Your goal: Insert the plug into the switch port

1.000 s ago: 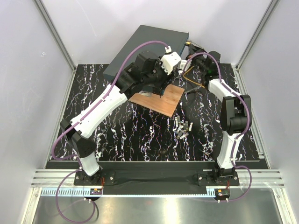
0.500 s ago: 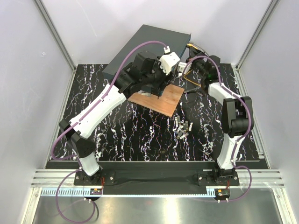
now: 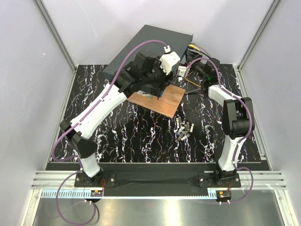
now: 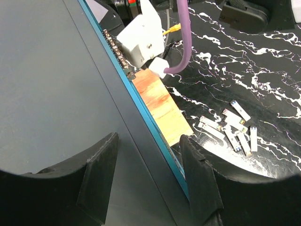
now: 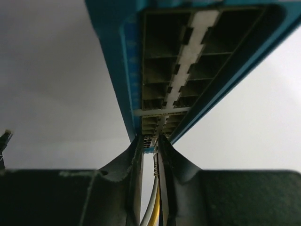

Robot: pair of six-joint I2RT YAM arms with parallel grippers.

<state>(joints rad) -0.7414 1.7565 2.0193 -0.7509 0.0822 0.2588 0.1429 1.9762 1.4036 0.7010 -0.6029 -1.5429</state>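
Observation:
The switch [image 3: 150,47] is a flat dark grey box at the back. Its teal front face [image 4: 141,101] carries a row of ports [image 5: 162,70]. My right gripper [image 5: 150,139] is slightly open and not holding the plug [image 5: 149,146], whose yellow cable [image 5: 157,207] runs back between the fingers. The plug's tip sits right at the far end of the port row; I cannot tell whether it is inside. In the top view the right gripper [image 3: 187,67] is against the front face. My left gripper [image 4: 149,139] is open, its jaws straddling the switch's front top edge, also seen from above [image 3: 159,92].
A wooden board [image 3: 162,100] lies under the switch's front edge. Several small grey modules [image 3: 183,128] lie on the black marbled table [image 3: 141,136], also in the left wrist view [image 4: 233,127]. White walls enclose the table on three sides.
My right gripper has moved along the switch's front face, away from the plug. My left gripper has hardly moved along the switch.

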